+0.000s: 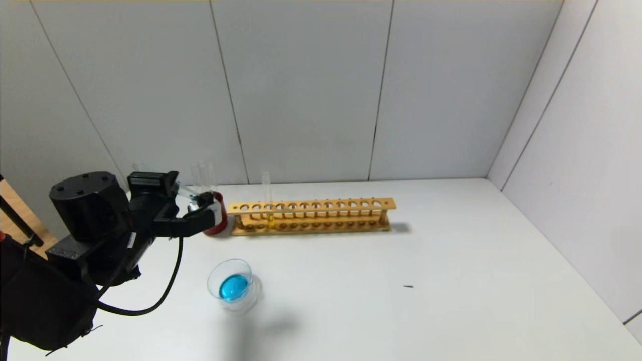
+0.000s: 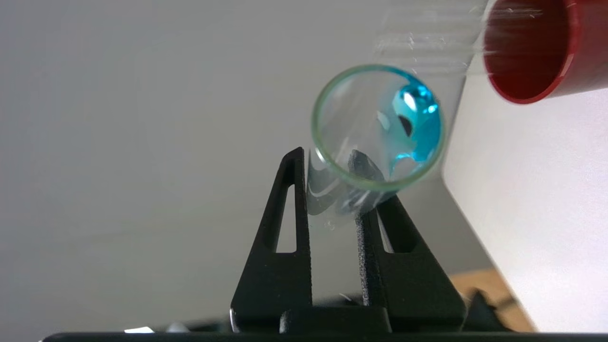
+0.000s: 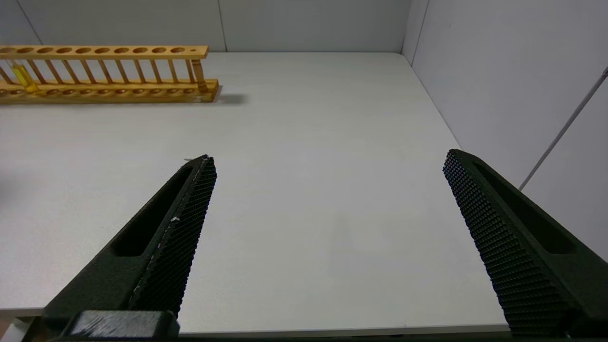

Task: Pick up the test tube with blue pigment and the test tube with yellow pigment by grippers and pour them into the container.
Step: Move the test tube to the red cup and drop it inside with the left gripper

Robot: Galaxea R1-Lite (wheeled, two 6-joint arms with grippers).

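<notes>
In the head view a smooth white tabletop (image 1: 426, 281) fills the lower frame, boxed in by pale grey wall panels with thin dark seams behind and along the right. A long yellow wooden test-tube rack (image 1: 311, 216) runs across the middle of the frame, and the slim clear glass tube with a little yellow liquid at its bottom (image 1: 268, 203) stands upright in one of its left-hand holes, mouth up. Just left of the rack sits a dark red opaque cup (image 1: 219, 220) with plain colourless tubes (image 1: 203, 176) standing in it. At lower centre-left, the small low round clear glass dish (image 1: 233, 286) holds a pool of blue liquid. The black left gripper (image 1: 198, 203) reaches in from the left edge to beside the red cup, holding the slim clear glass tube with blue-teal residue (image 1: 186, 192), which lies close to level. In the left wrist view its jaws are clamped on that tube (image 2: 377, 126), whose open mouth faces the camera, long axis running away from it, blue drops inside; the red cup's rim (image 2: 532, 47) fills the upper right corner. In the right wrist view the black right gripper (image 3: 327, 164) hangs over bare tabletop, jaws spread wide, with the rack (image 3: 109, 73) at upper left.
</notes>
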